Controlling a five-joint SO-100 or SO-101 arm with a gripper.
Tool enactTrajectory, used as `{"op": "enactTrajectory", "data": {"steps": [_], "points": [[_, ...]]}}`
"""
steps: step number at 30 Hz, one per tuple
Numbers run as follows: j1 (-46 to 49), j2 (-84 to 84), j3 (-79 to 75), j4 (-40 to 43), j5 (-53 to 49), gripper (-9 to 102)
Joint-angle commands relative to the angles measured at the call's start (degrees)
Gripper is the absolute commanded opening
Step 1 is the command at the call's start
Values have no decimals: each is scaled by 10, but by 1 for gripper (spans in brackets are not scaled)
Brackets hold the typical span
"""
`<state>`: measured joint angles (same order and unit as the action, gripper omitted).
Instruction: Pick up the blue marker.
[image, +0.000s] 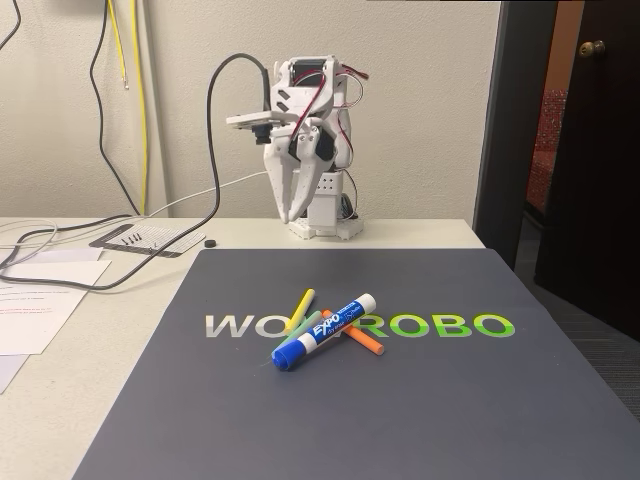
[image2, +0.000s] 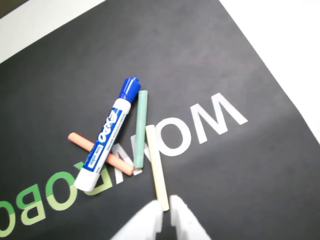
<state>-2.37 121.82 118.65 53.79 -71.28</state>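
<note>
- Fixed view: the white gripper (image: 289, 213) hangs above the table's far edge, fingertips pointing down and nearly together, holding nothing. The blue marker (image: 323, 331) lies well in front of it on the dark mat (image: 420, 400), across an orange stick, with a thin yellow stick (image: 299, 309) nearby.
- Wrist view: the blue marker (image2: 107, 134) lies diagonally over the orange stick (image2: 79, 141), beside a green stick (image2: 141, 127); the yellow stick's (image2: 156, 166) end sits at the narrow gap between the white fingertips (image2: 183, 215).

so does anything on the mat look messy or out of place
Yes: the blue marker lies in a crossed heap, on top of the orange stick, with the green stick and yellow stick beside it, covering part of the mat's lettering.
</note>
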Motion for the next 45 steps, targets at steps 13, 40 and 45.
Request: {"op": "enactTrajectory", "data": {"steps": [13,40,45], "points": [[-28,-69,-76,-25,-8,0],[5,-201,-76,-137,-68,0],[-9,-221,-76,-149,-53,1]]}}
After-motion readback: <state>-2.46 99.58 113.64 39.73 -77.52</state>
